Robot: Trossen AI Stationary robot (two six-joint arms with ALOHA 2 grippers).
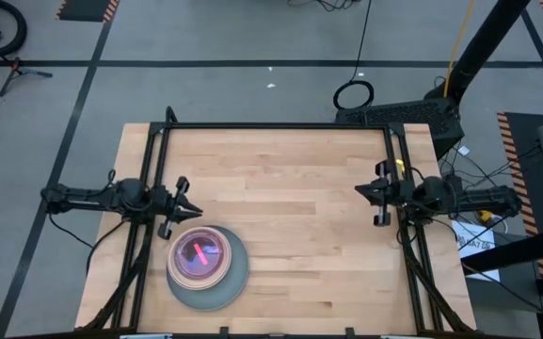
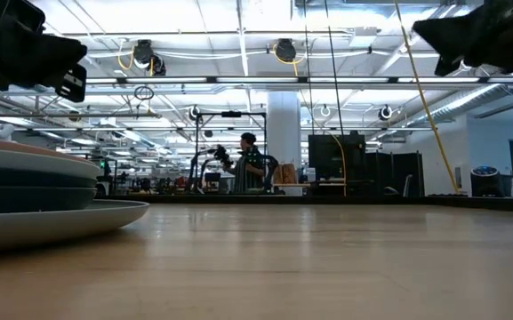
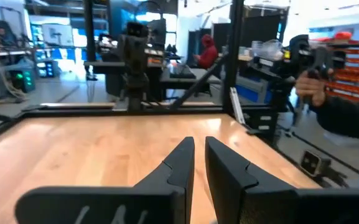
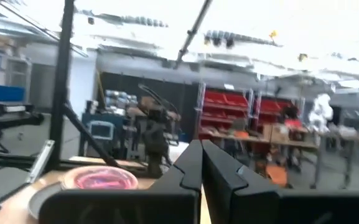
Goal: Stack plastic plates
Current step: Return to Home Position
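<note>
While both arms sat at the table's sides, your left gripper lay just beside the plates, its fingers all but closed and holding nothing. Your right gripper sat well apart from them, fingers pressed together, empty. The plates stood in one stack on the left arm's side, red plate on top, grey plate lowest.
</note>
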